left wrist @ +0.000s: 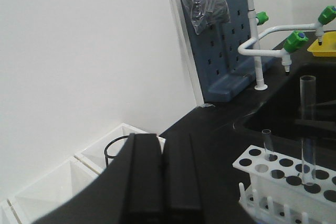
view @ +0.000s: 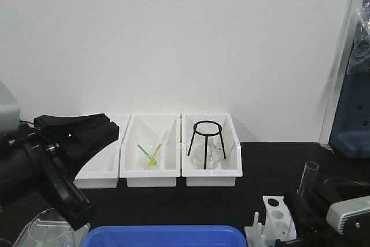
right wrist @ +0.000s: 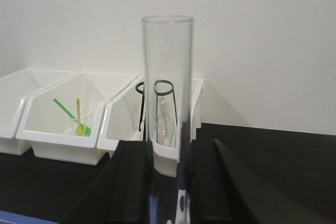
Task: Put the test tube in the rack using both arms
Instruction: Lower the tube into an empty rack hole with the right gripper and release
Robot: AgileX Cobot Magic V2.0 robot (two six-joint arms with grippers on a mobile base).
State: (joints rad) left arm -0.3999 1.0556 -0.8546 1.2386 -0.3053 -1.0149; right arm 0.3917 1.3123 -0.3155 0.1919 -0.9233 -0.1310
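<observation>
Right wrist view: the test tube (right wrist: 167, 103) stands upright, clamped between the right jaws — its foot cut off below. From the front we see it just beside the rack (view: 276, 215), itself cut off by the frame's bottom edge, on the dark worktop (view: 266, 166); whether it enters a hole we cannot tell. Left jaws are pressed together, empty.

Glossy glass test tube (right wrist: 167, 103), plastic rack (left wrist: 261, 179)
</observation>
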